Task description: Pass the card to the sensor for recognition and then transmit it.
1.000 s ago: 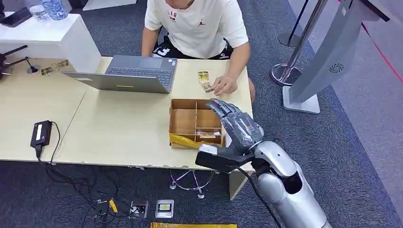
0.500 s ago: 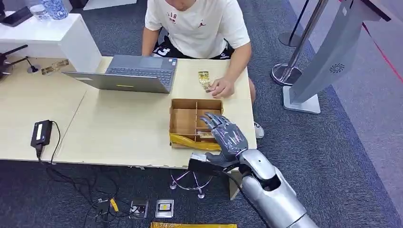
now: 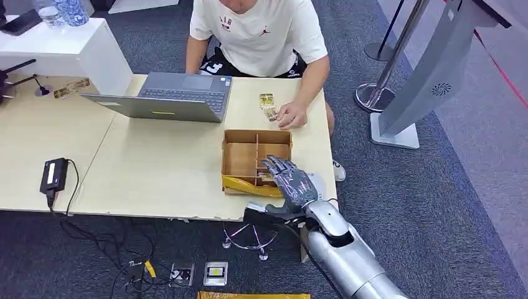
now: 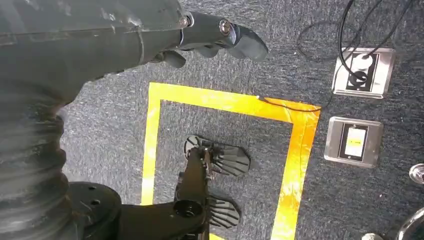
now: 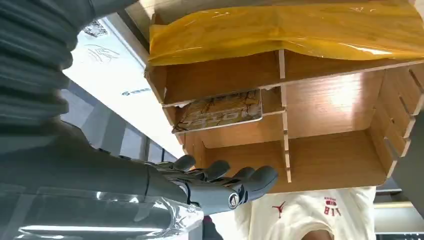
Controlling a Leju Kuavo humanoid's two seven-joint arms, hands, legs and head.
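Gold-patterned card [image 5: 220, 111] lies flat in the box [image 5: 330, 120]; right hand [image 3: 290, 182] spread, empty.

Number on person's black shorts

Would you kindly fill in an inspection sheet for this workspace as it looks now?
Surface: pale wooden table, mostly bare in front.
Job's things: card lies in a compartment of the divided box; more cards by the person's hand.
Clutter: open laptop, black adapter.
Robot hands: right robot hand over the box's near right corner, fingers spread, holding nothing; left robot hand hangs over the floor, empty.
Cables: adapter lead runs off the table to floor sockets.
Surroundings: seated person, grey kiosk, stanchion, yellow floor tape.
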